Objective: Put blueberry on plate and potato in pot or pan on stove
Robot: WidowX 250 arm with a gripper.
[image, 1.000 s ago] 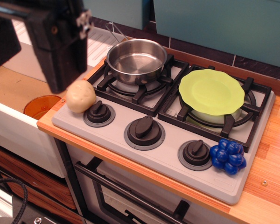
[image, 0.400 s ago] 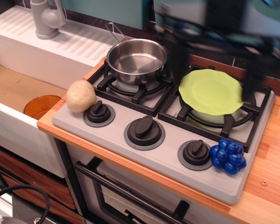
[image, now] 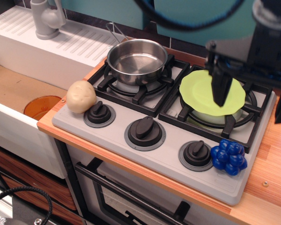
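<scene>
Look at the gripper (image: 250,96) first. It hangs over the right side of the stove (image: 117,140), and its two black fingers (image: 221,86) are spread wide apart, with nothing between them. One finger is in front of the plate (image: 199,91); the other is out past the stove's right edge.

The blueberry (image: 229,156) sits at the front right corner of the stove, touching the right knob (image: 196,154) and close to the stove's edge — you have little room there on the right. The plate lies on the right burner grate (image: 253,136).

The potato (image: 81,96) sits at the front left corner, just beside the left knob (image: 99,114) and near the edge. The pot (image: 137,60) stands on the left burner, empty, with its wire handle (image: 114,30) pointing back.

Left of the stove you see a sunken sink (an orange cup (image: 41,107) lies in it) — and a grey tap (image: 47,18) behind. A wooden counter (image: 271,159) runs along the right, with teal wall above.
</scene>
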